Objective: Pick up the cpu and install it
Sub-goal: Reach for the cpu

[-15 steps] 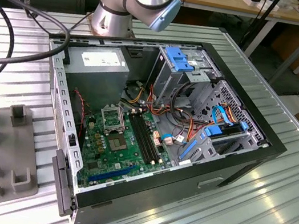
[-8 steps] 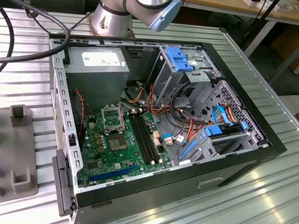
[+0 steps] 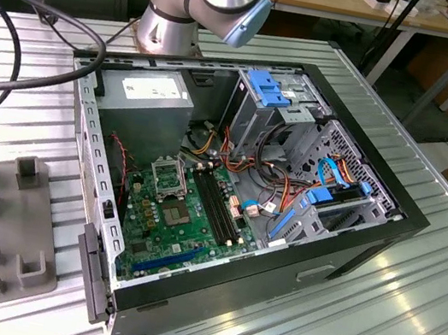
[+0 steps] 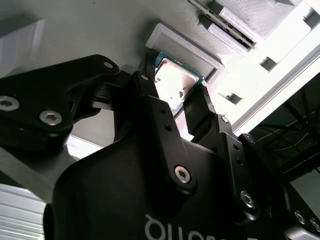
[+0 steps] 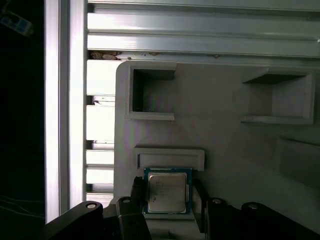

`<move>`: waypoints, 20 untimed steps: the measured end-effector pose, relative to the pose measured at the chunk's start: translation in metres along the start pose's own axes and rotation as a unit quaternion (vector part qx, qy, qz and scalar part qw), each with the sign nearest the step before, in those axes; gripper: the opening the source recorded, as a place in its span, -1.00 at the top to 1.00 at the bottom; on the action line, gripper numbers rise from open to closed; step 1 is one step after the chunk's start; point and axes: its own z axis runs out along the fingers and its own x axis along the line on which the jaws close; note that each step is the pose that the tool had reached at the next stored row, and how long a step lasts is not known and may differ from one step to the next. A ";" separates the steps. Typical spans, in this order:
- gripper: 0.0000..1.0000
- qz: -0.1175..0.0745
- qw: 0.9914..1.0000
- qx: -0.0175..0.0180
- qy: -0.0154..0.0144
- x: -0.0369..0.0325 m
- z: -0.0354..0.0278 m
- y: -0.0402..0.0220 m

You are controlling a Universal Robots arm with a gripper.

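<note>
Gripper (image 4: 176,82) astride faintly-printed cpu (image 5: 167,193); perhaps touching

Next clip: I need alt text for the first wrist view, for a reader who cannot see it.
A small square cpu with a silver-grey top lies flat on a grey moulded tray, against a raised ledge, with the black gripper right at it. The tray has two open box-shaped holders further on, and a ribbed metal table shows past its edge.

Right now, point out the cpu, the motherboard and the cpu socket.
cpu (image 5: 167,193): first wrist view, centre of metal top.
motherboard (image 3: 147,236): exterior view, bare green area.
cpu socket (image 3: 165,177): exterior view, middle of the socket.
</note>
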 end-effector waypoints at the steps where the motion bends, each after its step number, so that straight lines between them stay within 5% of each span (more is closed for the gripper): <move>1: 0.00 0.000 1.000 0.000 0.000 0.0000 -0.0009 0.0000; 20: 0.05 0.000 1.000 0.000 0.002 -0.0003 -0.0134 -0.0001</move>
